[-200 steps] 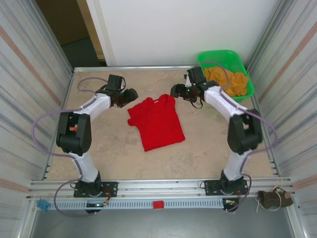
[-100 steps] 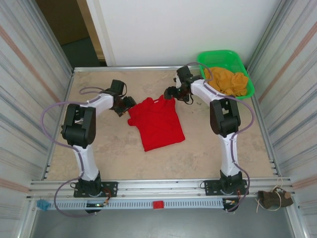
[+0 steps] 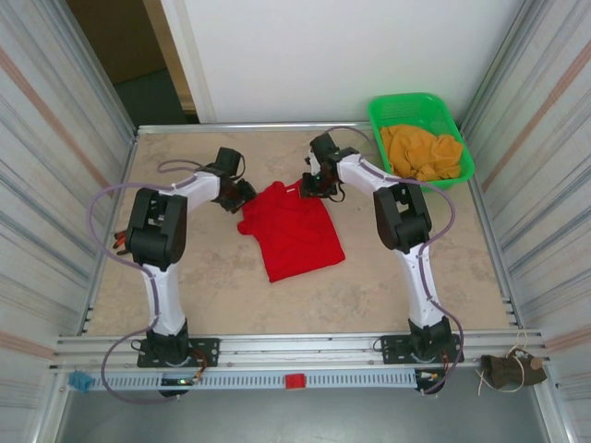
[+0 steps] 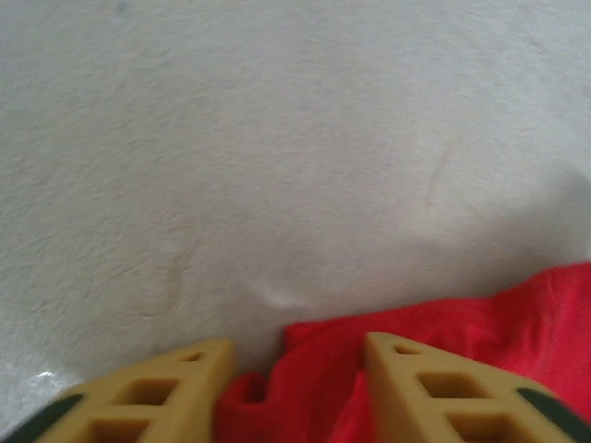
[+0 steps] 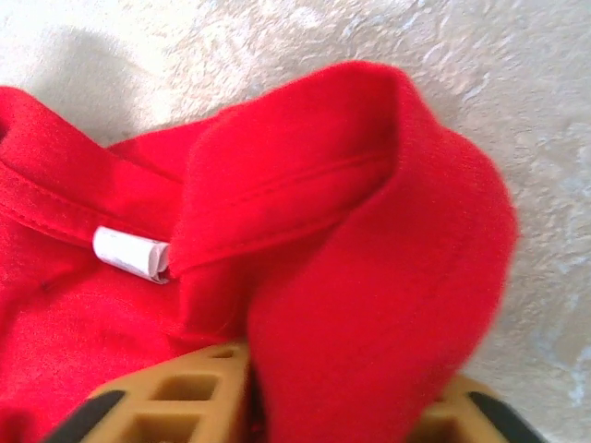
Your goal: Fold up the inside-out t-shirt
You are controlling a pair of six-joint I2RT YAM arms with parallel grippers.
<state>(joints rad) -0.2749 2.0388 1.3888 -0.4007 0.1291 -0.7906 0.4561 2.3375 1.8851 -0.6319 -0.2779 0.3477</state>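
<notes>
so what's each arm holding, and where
right fingers pinch the red t-shirt at a fold beside the collar; left fingers straddle its edge, grip unclear

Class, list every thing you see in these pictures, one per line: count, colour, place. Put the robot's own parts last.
t-shirt: one, bright red, middle of the table.
label: one, white, at the t-shirt's neck seam.
basket: one, green, far right corner.
cloth: one, orange-yellow, in the basket.
table: one, beige, under everything.
left claw: one, tan fingers, t-shirt's left edge, fabric between them.
right claw: one, tan fingers, t-shirt's far edge, fabric bunched between them.
</notes>
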